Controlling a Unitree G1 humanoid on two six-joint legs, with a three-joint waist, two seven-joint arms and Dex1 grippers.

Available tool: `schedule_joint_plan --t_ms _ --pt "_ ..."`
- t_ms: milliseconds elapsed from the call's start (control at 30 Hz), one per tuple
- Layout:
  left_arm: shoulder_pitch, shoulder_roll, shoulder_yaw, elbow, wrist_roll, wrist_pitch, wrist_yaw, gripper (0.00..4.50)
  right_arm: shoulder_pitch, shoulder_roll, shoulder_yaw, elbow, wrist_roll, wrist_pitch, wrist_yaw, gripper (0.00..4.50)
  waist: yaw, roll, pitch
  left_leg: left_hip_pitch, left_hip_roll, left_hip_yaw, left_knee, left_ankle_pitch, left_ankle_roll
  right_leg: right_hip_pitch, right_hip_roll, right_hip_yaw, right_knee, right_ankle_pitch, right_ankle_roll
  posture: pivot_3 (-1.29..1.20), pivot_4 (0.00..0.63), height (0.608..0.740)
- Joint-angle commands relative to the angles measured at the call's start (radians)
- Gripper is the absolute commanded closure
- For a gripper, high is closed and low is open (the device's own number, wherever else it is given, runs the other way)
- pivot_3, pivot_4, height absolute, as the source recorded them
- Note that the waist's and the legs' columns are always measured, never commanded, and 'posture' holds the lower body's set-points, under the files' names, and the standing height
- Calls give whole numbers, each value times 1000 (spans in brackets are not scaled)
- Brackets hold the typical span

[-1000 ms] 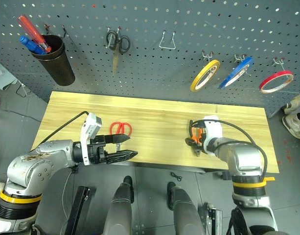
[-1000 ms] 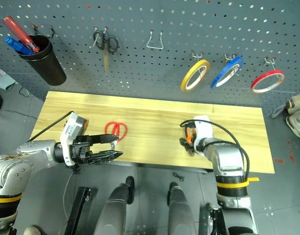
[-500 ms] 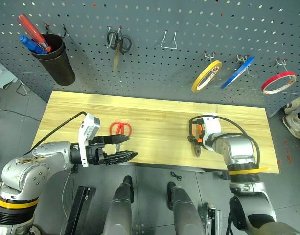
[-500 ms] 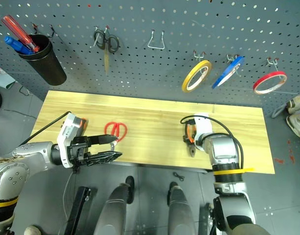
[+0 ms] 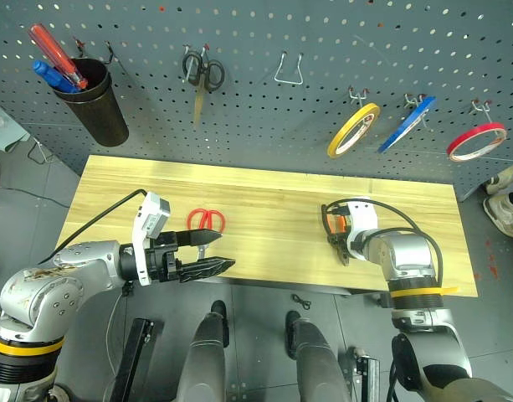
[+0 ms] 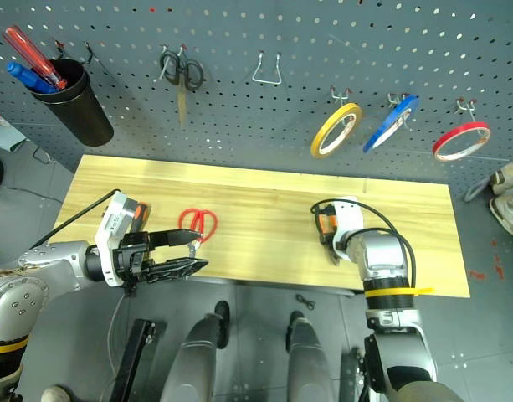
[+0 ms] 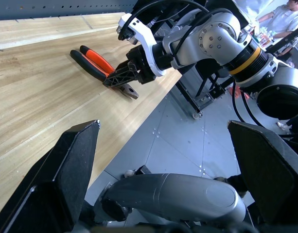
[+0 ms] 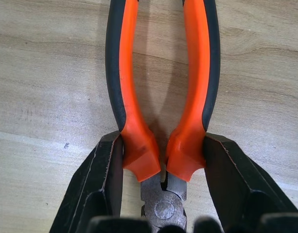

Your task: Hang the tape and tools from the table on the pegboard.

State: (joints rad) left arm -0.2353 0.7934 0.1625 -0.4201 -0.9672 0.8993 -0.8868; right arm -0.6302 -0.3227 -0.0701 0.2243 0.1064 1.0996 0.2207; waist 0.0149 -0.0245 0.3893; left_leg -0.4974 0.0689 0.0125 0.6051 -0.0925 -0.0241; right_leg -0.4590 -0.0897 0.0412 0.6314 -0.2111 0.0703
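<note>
The right gripper [image 8: 163,160] had its two fingers [image 8: 102,179] pressed against the outer sides of the pliers [image 8: 161,97], just above the pivot where the orange grips begin; the fingers stood narrow, clamped on the tool. The pliers lay flat on the surface [image 5: 264,209]. Their long axis ran straight away from the fingers, the metal nose pointing back toward the wrist and the near edge, the orange-and-black handles splayed toward the pegboard [image 5: 264,100]. The nose sat close to the near edge of the surface.

The left gripper [image 5: 212,254] hovered over the near edge with its fingers spread wide and nothing between them, pointing toward the right arm. The red-handled scissors [image 5: 206,220] lay just beyond those fingers, handle loops toward the pegboard, apart from them.

Bare plank lay between the scissors and the pliers, and more beyond both tools up to the far edge.

On the pegboard beyond the right fingers hung a yellow roll [image 5: 352,130], the blue tape [image 5: 404,124] and a red roll [image 5: 474,141], each on hooks. An unused hook [image 5: 286,69] and small black-handled scissors [image 5: 202,74] hung farther left, then a black cup [image 5: 95,102] holding red and blue screwdrivers [image 5: 57,63]. Grey floor showed below the near edge.
</note>
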Motion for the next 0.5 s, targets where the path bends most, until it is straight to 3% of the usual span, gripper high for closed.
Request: schedule_joint_plan --t_ms 33,167,267,367,500 --pt "-21 -8 45 -17 -58 10 14 0 50 -2 -4 -217 76 -1 75 2464 1 0 0 0 0 0 0 0 0 0 0 0 0 0 0 150 413 740" --pt "-71 -51 136 8 -206 49 119 0 75 18 23 -644 217 -30 172 2464 -3 1 1 -4 0 -1 0 0 0 -3 0 0 1 0 1 142 402 740" --pt "-129 -101 207 46 -352 53 248 0 -17 90 12 -788 249 -95 132 2464 -5 1 1 -4 1 -2 1 0 0 -4 2 0 2 1 1 124 390 740" --pt "-192 -156 249 84 -446 19 369 0 -152 141 36 -759 191 -251 76 2464 -3 1 1 -4 1 -4 2 0 0 -3 2 -1 3 1 1 121 385 740" --pt "-316 -246 262 139 -448 -72 487 0 -359 162 56 -504 45 -576 -17 2464 12 0 0 -4 -1 -5 3 2 -1 0 1 -3 1 2 2 133 370 740"
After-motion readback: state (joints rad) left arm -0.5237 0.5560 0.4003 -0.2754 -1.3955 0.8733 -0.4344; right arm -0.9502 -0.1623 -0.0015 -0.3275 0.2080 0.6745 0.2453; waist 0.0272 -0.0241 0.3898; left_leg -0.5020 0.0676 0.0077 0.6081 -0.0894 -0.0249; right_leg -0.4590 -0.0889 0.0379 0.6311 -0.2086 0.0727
